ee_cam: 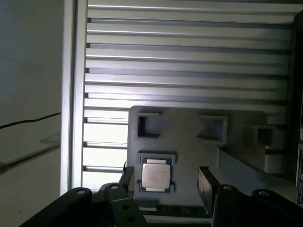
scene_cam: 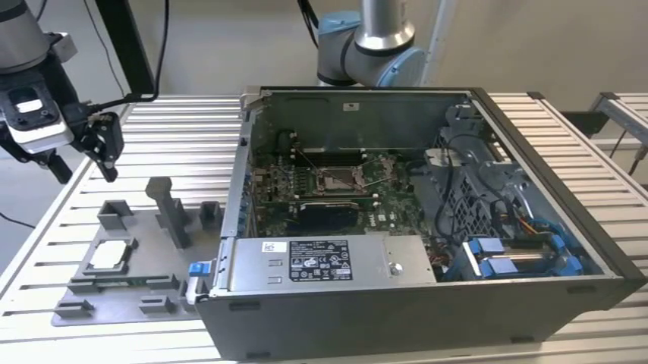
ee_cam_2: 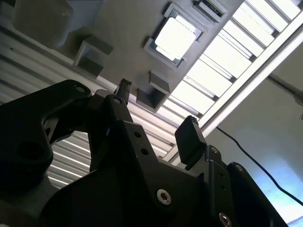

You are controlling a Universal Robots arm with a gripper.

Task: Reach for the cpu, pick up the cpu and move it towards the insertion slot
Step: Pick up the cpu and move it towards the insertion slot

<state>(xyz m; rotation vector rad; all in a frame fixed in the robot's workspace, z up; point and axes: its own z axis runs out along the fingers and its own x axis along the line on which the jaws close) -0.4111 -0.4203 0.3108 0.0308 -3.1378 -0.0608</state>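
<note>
The claw [scene_cam: 85,174] hangs wide open and empty above the table [scene_cam: 172,129], not yet lined up over the cpu [ee_cam: 156,175], which lies flat in its grey fixture plate [scene_cam: 121,294], well apart from the insertion slot [scene_cam: 339,178] inside the computer case [scene_cam: 426,326].

Everything is sitting on a ribbed aluminium table [scene_cam: 177,121], and its slats are catching loads of light; in both wrist views they're glaring nearly white. Past the table's edge, on the exterior view's left, a pale grey floor [scene_cam: 14,254] is showing, with a thin black cable [scene_cam: 11,221] trailing across it. Behind the table a plain beige backdrop [scene_cam: 233,45] is stretching away, and I can't tell if it's wall or more floor. A second slatted table [scene_cam: 626,106] is poking in at the exterior view's right. In the second wrist view the floor is picking up a bluish glow [ee_cam_2: 289,198]. The lighting is looking harsh and uneven overall.
</note>
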